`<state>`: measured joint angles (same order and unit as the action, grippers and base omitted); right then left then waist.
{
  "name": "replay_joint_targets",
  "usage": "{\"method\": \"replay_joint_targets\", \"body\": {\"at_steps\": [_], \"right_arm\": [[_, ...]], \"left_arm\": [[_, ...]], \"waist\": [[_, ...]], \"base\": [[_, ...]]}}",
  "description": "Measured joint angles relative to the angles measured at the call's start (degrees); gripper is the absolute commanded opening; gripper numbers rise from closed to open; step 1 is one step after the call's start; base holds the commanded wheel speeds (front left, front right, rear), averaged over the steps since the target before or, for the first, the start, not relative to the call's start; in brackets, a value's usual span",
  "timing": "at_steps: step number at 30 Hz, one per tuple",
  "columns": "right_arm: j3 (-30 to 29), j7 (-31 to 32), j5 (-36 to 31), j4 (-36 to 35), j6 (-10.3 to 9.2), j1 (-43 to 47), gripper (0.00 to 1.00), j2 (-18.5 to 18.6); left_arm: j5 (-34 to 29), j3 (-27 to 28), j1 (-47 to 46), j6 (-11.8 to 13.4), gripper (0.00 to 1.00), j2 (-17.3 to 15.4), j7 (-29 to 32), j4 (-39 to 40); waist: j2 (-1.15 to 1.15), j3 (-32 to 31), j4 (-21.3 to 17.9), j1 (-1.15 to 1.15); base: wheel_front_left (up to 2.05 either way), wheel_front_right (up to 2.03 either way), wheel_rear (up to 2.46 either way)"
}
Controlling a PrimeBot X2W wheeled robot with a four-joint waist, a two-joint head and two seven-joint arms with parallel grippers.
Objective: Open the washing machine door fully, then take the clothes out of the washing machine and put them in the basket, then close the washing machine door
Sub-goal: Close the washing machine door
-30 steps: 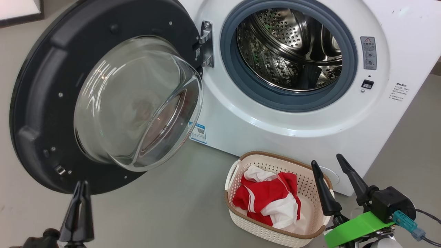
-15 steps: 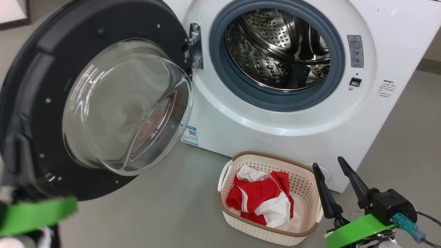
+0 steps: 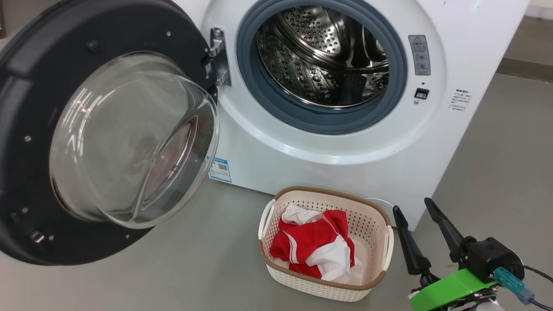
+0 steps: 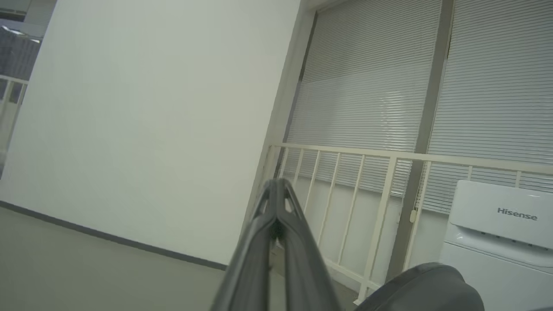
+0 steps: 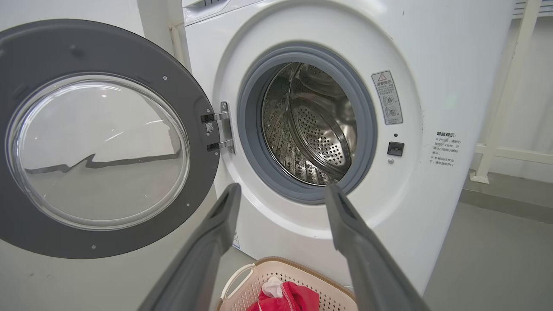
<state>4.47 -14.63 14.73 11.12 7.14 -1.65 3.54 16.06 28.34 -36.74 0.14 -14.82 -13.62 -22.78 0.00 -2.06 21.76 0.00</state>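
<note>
The washing machine door [image 3: 108, 30] hangs wide open on its left hinge, its glass bowl [image 3: 129, 142] bulging toward me. The white washing machine [image 3: 302, 151] shows a bare steel drum [image 3: 319, 56]. On the floor in front stands the basket [image 3: 315, 291] holding the red and white clothes [image 3: 311, 244]. My right gripper [image 3: 411, 205] is open and empty just right of the basket. The right wrist view shows that gripper [image 5: 283, 188] aimed at the drum [image 5: 315, 134], above the basket [image 5: 311, 270]. My left gripper [image 4: 276, 183] is shut on nothing, aimed at a wall.
Grey floor [image 3: 194, 259] spreads left of the basket under the open door. In the left wrist view a cream railing [image 4: 389, 155] and window blinds stand behind, the machine's top panel [image 4: 497, 224] shows at right, and a dark rounded shape [image 4: 427, 289] sits at the bottom right.
The head camera has turned, sliding the whole picture leftward. My left gripper, shut at the lower left one second ago, has left the head view. The right gripper holds its pose.
</note>
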Motion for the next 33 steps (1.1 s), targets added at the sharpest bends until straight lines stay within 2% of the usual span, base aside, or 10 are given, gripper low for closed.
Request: {"method": "replay_joint_targets", "body": {"at_steps": [6,11,18,22,25,33], "right_arm": [[0.44,0.00,0.38,0.12,0.00,-0.01,1.00,0.16],[1.13,0.00,1.88,0.31,0.00,-0.02,1.00,0.40],[1.26,0.00,2.86,0.29,0.00,-0.02,1.00,0.45],[1.45,0.00,2.86,0.26,0.00,-0.02,1.00,0.70],[1.76,0.00,2.86,0.26,0.00,-0.02,1.00,0.71],[1.86,0.00,3.35,0.10,0.00,-0.02,1.00,0.74]], "left_arm": [[11.51,7.15,-8.33,-0.53,0.00,-1.55,10.54,-16.86],[19.41,12.20,-12.55,-0.65,0.00,-2.33,19.58,-25.43],[24.79,14.63,-14.31,-0.10,0.00,-2.44,29.16,-29.31],[25.47,14.35,-14.27,-0.19,0.00,-2.44,34.28,-29.96],[26.16,14.14,-14.02,-1.46,0.00,-2.44,37.51,-30.22],[27.81,14.16,-12.48,-2.88,0.00,-2.87,40.62,-30.27]], "waist": [[0.00,-0.05,-0.95,0.00],[0.00,-0.26,-1.47,0.00],[0.00,-0.43,-2.01,0.00],[0.00,-0.32,-2.30,0.00],[0.00,-0.27,-2.64,0.00],[0.00,-0.21,-3.52,0.00]], "base": [[0.00,0.00,0.00],[0.00,0.00,0.00],[0.00,0.00,0.00],[0.00,0.00,0.00],[0.00,0.00,0.00],[0.00,0.00,0.00]]}}
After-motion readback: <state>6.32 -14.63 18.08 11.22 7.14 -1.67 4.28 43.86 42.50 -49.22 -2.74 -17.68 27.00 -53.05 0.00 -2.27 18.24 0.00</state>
